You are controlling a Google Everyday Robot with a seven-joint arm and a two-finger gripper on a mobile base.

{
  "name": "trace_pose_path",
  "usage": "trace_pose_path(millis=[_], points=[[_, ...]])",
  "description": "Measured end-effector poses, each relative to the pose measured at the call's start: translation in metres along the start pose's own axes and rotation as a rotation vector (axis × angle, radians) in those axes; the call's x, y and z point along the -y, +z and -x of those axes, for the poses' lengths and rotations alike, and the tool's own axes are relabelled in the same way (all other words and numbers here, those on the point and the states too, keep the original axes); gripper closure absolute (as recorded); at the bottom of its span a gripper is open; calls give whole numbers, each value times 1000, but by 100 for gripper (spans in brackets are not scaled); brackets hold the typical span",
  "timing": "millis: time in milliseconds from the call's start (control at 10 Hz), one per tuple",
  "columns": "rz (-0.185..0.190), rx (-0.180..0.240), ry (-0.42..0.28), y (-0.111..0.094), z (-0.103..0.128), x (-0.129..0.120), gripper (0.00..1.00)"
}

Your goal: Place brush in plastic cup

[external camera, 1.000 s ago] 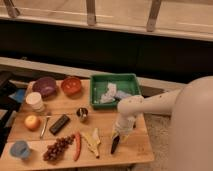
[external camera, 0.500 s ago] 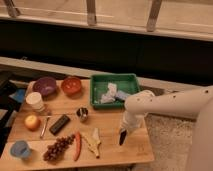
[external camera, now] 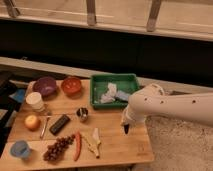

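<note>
My gripper (external camera: 126, 125) hangs at the end of the white arm over the right part of the wooden table (external camera: 112, 142). It appears shut on the brush (external camera: 126, 130), of which only a short dark end shows, pointing down below the fingers and well above the table top. The light-blue plastic cup (external camera: 20, 148) stands at the table's front left corner, far to the left of the gripper.
A green tray (external camera: 131, 79) with white items sits behind the gripper. A steel cup (external camera: 82, 114), black bar (external camera: 59, 124), metal utensil (external camera: 44, 125), orange fruit (external camera: 32, 121), white cup (external camera: 35, 100), two bowls (external camera: 45, 85), grapes (external camera: 57, 147) and banana (external camera: 91, 142) lie between gripper and cup.
The gripper has risen and shifted slightly right. The dark brush that lay on the table below it has come up with it.
</note>
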Motion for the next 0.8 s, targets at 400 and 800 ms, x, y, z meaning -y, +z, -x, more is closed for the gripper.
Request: trace_pose_path(millis=[400, 800], points=[[146, 30, -146, -27, 11, -41, 100], [396, 13, -431, -77, 7, -116, 100]])
